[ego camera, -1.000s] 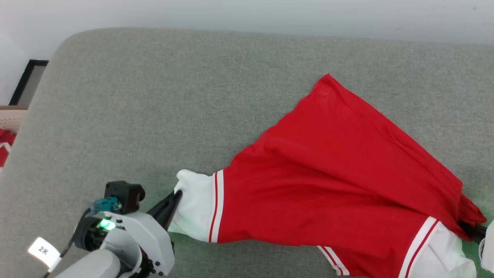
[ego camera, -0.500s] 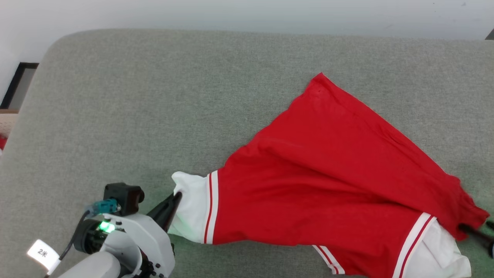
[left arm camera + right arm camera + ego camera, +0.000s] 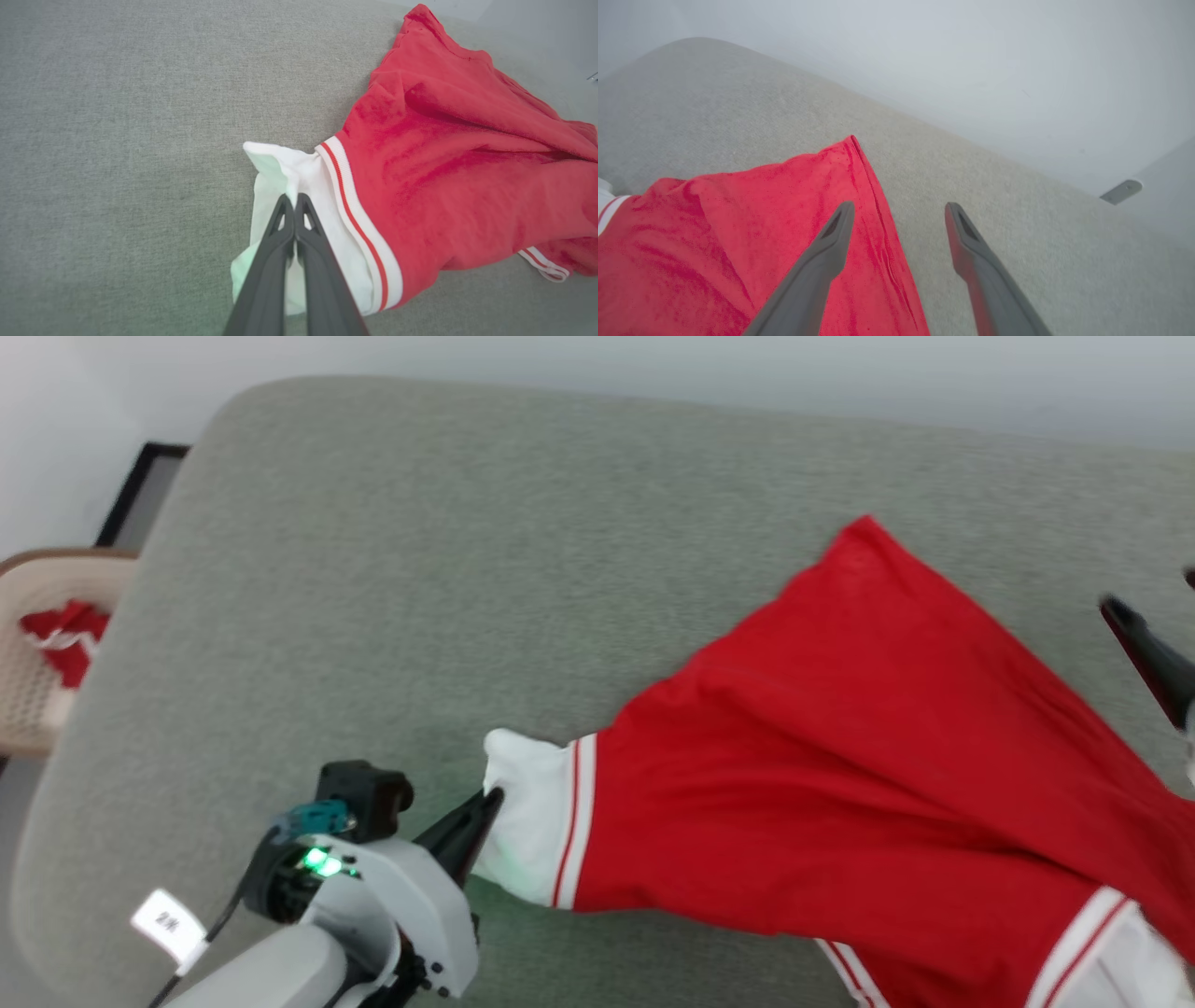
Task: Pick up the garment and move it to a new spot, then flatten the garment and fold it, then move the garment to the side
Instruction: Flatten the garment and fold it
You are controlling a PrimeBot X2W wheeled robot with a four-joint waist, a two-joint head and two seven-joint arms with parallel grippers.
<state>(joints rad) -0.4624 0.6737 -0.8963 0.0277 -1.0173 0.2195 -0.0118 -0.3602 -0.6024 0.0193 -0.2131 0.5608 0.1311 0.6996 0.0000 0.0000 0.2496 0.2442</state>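
My left arm reaches in low from the near left, its claw [image 3: 295, 198] pinched tight on the white cuff of the shirt [image 3: 840, 747]. My right claw [image 3: 900, 206] hangs above the shirt's far side with its fingers spread wide, gripping nothing (one finger over red cloth, the other over bare table [image 3: 420, 569]). The shirt lies on the right half of the table. Its long axis runs from the cuff I hold off toward my right, and a red corner points at the far edge.
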